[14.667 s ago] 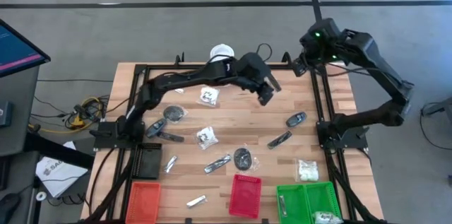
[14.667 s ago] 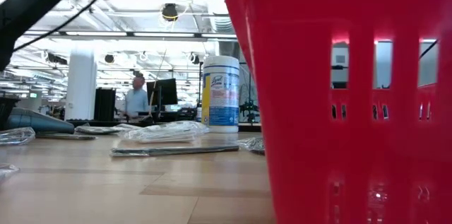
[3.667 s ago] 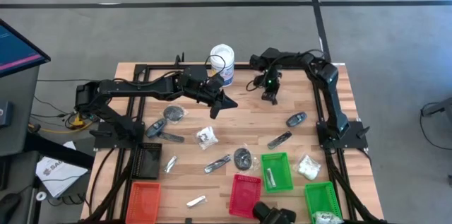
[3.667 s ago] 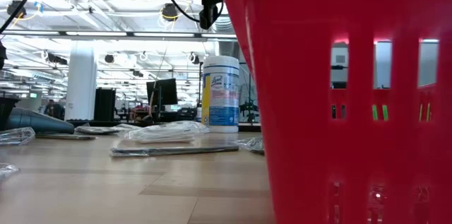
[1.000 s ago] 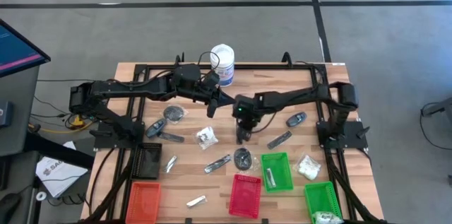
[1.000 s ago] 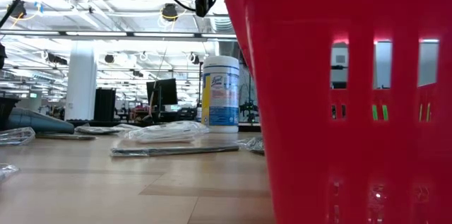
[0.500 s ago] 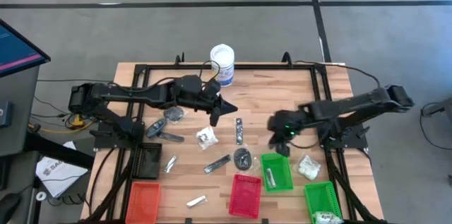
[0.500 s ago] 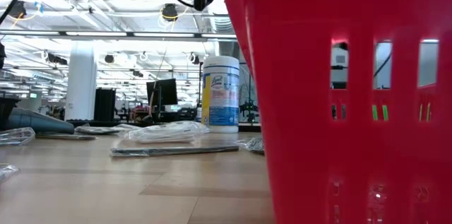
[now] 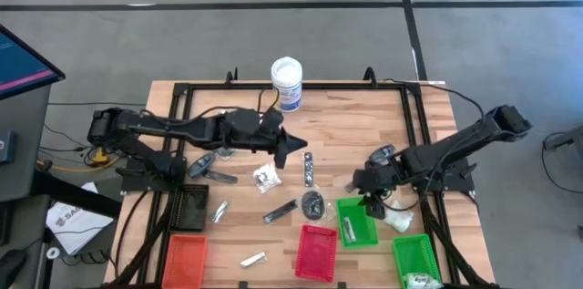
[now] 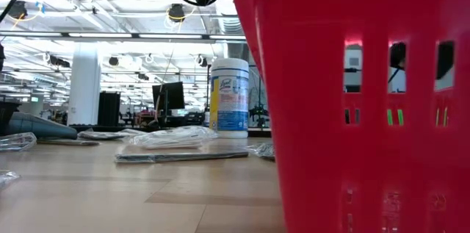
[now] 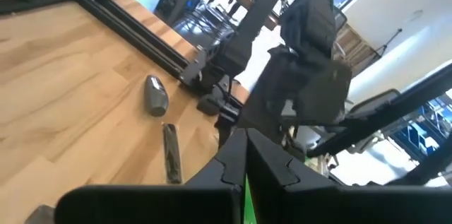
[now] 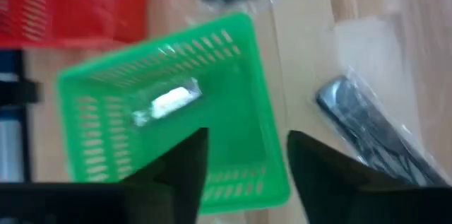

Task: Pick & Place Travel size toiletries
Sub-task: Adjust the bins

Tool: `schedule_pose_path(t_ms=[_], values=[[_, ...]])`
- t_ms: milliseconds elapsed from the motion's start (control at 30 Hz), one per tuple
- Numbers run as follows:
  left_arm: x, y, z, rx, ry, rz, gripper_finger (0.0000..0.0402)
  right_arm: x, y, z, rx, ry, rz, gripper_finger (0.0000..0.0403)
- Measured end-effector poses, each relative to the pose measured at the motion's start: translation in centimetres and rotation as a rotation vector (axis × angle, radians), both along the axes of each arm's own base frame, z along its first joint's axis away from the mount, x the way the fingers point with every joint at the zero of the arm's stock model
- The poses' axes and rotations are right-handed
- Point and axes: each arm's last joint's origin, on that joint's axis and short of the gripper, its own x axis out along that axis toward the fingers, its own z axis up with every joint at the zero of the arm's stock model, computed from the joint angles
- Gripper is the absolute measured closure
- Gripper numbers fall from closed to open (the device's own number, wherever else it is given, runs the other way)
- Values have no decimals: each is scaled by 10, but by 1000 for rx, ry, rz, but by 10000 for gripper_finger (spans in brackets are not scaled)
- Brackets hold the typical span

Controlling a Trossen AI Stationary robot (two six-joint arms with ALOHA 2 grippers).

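two hands over a strewn surface

two arms reach inward across the wooden surface (image 9: 346, 125). the left hand (image 9: 293, 148) hovers near the centre with its fingers pressed together, holding nothing. the right hand (image 9: 368, 196) hangs at about 4 o'clock from centre, its fingers (image 12: 185, 166) apart and empty above the green tray (image 9: 357, 221).

inside that tray lies one small silvery sachet (image 12: 168, 101). a black stick in clear wrap (image 12: 367, 136) lies on the wood just beside the tray, and a dark disc (image 9: 313, 203) sits at the tray's 10 o'clock corner. a slim silvery tube (image 9: 308, 168) lies just off the left hand at 5 o'clock. a clear packet with white contents (image 9: 267, 176) is near centre, at 7 o'clock from the left hand, and another white packet (image 9: 397, 218) lies beside the tray at 3 o'clock.

at 12 o'clock stands a white tub (image 9: 286, 83). along the 6 o'clock edge sit an orange tray (image 9: 185, 256), a red tray (image 9: 316, 252) and a second green tray (image 9: 417, 256).
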Motion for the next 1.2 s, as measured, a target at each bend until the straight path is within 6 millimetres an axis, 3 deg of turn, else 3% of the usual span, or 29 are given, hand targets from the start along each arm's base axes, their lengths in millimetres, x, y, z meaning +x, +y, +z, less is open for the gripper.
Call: schedule_pose_path(t_ms=[167,367,933,1067,1200], values=[[0,1,1,-10,-10,21,401,6,1,-17,-47,86,-7,139],[0,0,1,-10,-14,19,401,14,6,-31,-49,119,20,123],[0,-12,1,-6,-17,-1,401,2,46,-40,52,175,162,126],[0,-15,1,-2,-17,4,401,-1,50,-40,49,181,181,151],[0,-16,1,-1,-17,8,401,-3,53,-40,48,181,196,201]])
